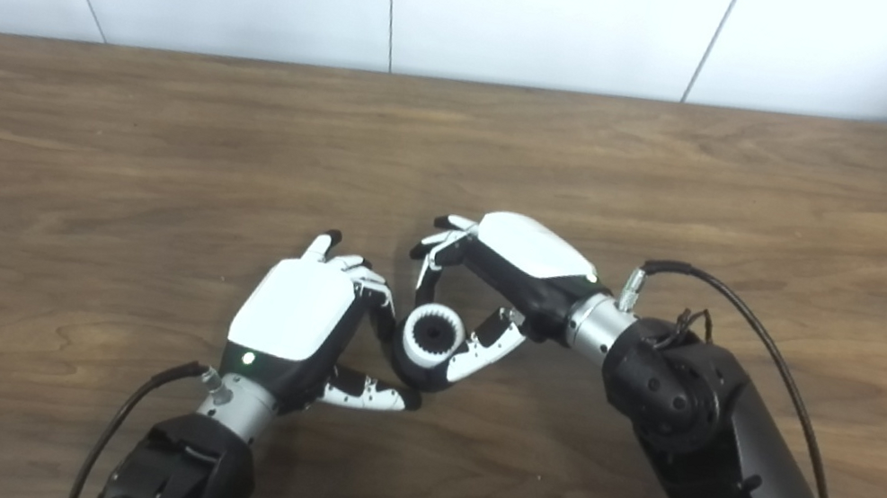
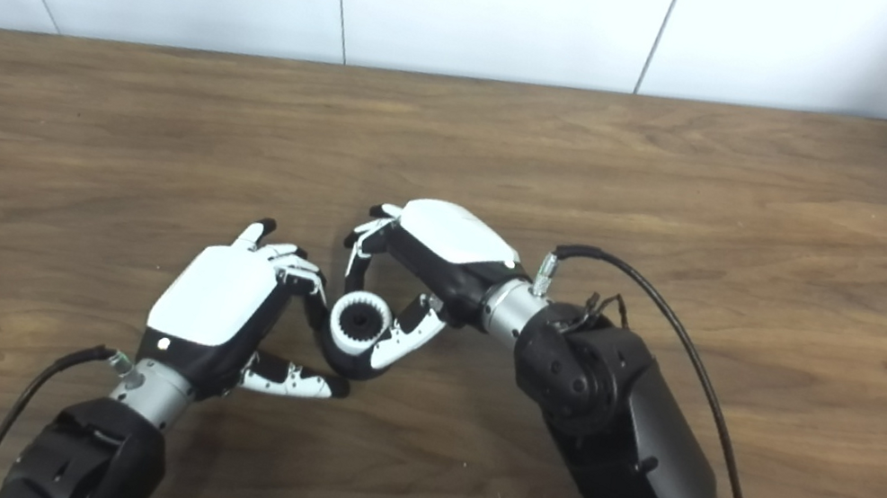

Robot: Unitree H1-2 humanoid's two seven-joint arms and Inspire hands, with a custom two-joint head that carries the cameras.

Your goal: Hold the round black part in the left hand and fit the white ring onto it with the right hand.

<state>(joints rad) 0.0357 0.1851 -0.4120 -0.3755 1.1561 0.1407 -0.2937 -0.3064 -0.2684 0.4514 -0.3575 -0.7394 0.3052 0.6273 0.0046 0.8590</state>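
Left hand: your left hand (image 1: 294,319) sat nearest you, low over the bench (image 1: 152,143), its fingers (image 1: 368,394) curled round the near side of the round black part (image 1: 422,371), apparently holding it; the grip itself was mostly hidden.
Round black part: it lay between the two hands, only its dark lower rim showing beneath the ring. It looked stiff and light, likely smooth, so you would do well to grip it by the outer wall.
White ring: the white ring (image 1: 433,336) sat on top of the black part, toothed inside. It read as rigid plastic and light; whether it was fully seated I could not tell. Take it by the outer edge.
Right hand: your right hand (image 1: 527,268) reached in from beyond, fingers (image 1: 485,349) partly open and opening further by the ring's rim.
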